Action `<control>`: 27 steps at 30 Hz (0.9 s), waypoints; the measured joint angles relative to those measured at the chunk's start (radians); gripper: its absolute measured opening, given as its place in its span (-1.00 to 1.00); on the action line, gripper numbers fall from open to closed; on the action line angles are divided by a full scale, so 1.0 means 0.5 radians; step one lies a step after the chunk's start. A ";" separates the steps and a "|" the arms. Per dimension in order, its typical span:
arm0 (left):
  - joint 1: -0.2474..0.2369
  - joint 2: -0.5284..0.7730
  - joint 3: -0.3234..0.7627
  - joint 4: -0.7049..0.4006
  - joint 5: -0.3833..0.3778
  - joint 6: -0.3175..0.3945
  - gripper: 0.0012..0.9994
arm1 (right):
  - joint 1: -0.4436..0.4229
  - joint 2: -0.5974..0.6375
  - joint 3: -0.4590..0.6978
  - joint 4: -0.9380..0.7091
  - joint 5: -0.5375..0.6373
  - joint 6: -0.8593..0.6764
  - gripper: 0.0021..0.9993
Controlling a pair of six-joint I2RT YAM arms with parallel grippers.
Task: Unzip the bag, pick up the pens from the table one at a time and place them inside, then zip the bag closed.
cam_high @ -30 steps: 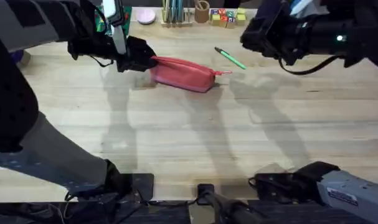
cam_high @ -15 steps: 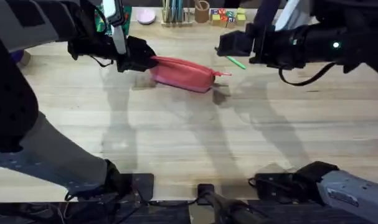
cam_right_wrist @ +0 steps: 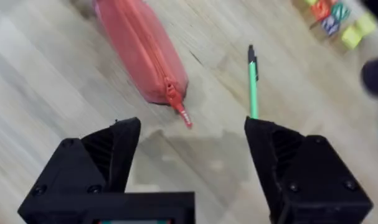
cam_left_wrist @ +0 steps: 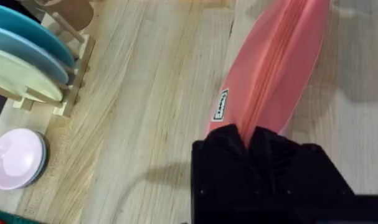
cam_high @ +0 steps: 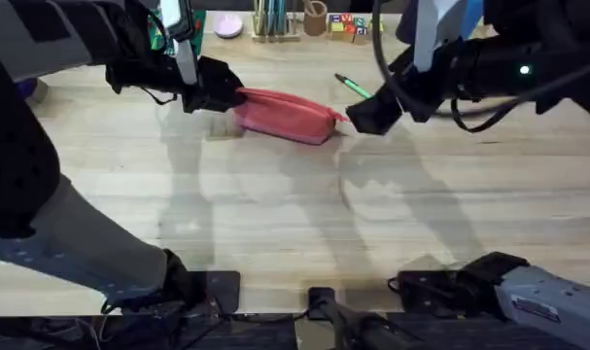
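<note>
**Right jaws line up on the zipper pull**

The bag [cam_high: 285, 116] lies on the tabletop [cam_high: 295, 224], long and flat, and its zipper runs the long way from one end to the other. I pick the bag as my landmark. My left gripper [cam_left_wrist: 251, 140] sits at one end of the bag with its jaws pinched shut on the pink cloth there, so that end is pinned down. The small pull tab [cam_right_wrist: 181, 114] sticks out at the other end, the end far from the left gripper.

My right gripper [cam_right_wrist: 189, 155] hangs just past that far end. Its jaws are wide apart with nothing in them, and the pull tab points right into the gap between them. So the right arm is much the nearer one to the tab. I think the next move is to slide in a little, close on the tab, and pull it along the zipper toward the left gripper. The zipper looks shut along its whole length.

One green pen [cam_right_wrist: 253, 81] lies on the tabletop just beside the tab end of the bag, not touching it.

A second ago my right gripper was well away from the bag, out past the pen. Now it has swung in and come down close to the tab end. The bag, the pen and my left gripper have stayed put.
</note>
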 joint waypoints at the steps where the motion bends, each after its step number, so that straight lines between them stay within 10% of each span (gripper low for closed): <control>1: 0.000 0.000 0.000 0.000 0.000 0.001 -0.92 | 0.000 0.000 0.000 0.000 0.001 -0.090 0.99; 27: 0.000 0.000 0.000 0.000 0.000 0.000 -0.92 | -0.174 0.000 0.000 -0.070 -0.317 -0.605 0.99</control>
